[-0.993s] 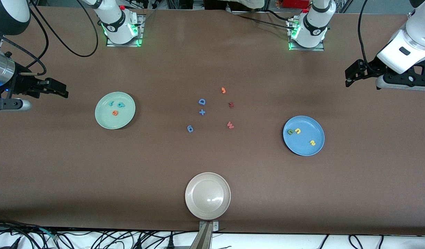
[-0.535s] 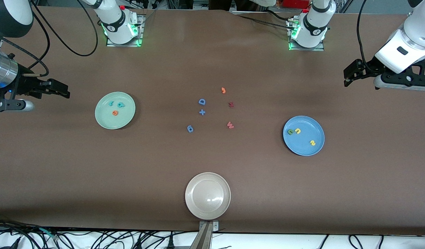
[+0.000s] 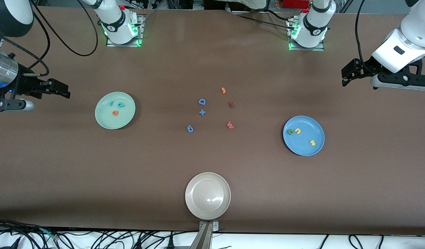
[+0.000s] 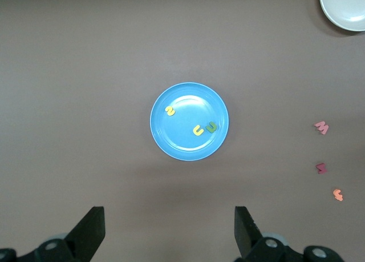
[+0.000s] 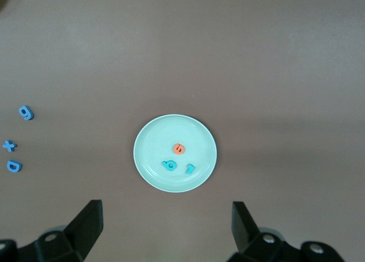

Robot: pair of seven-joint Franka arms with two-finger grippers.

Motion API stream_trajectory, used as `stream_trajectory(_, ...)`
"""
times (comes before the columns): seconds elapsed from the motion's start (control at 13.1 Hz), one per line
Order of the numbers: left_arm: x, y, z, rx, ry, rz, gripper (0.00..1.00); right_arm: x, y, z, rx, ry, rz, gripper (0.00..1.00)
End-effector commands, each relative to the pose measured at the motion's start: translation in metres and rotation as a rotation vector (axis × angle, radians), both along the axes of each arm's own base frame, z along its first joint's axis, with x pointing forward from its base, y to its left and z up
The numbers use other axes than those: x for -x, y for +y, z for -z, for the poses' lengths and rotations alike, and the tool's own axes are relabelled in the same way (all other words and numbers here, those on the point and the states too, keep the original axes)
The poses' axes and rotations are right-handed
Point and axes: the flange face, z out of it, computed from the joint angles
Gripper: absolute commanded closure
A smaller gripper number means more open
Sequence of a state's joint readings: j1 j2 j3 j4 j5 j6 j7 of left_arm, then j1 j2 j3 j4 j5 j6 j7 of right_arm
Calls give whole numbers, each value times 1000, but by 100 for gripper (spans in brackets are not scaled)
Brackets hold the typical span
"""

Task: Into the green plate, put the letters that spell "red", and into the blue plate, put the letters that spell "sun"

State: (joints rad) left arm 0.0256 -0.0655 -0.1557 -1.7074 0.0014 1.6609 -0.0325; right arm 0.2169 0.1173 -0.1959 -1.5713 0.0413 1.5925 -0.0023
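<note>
Brown table point(image 3: 60, 166) | both claws point(image 3: 347, 74) point(image 3: 62, 90) wide, at table ends

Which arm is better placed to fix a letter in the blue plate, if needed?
Left. The left gripper hangs open over the table near the blue plate; the right gripper, also open, hangs near the green plate.

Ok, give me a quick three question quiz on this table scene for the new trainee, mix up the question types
1. True or false: the green plate holds three letters.
2. Which plate is empty? A) the blue plate B) the beige-white plate C) the green plate
3. Fill in: the left gripper and right gripper both stand ____.

Key: 1 true. 2 B. 3 open.
</note>
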Motion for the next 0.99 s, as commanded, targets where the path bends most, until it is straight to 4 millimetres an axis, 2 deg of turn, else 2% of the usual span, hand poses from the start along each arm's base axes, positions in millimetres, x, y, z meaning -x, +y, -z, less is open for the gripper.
stream_trajectory(0.0, 7, -7, -5, -34, -16, 26, 0, 5, 1, -4, 6, -12, -11, 0)
stream_trajectory(0.92, 7, -7, -6, -32, -16, 24, 0, 5, 2, -5, 12, -6, -17, 0)
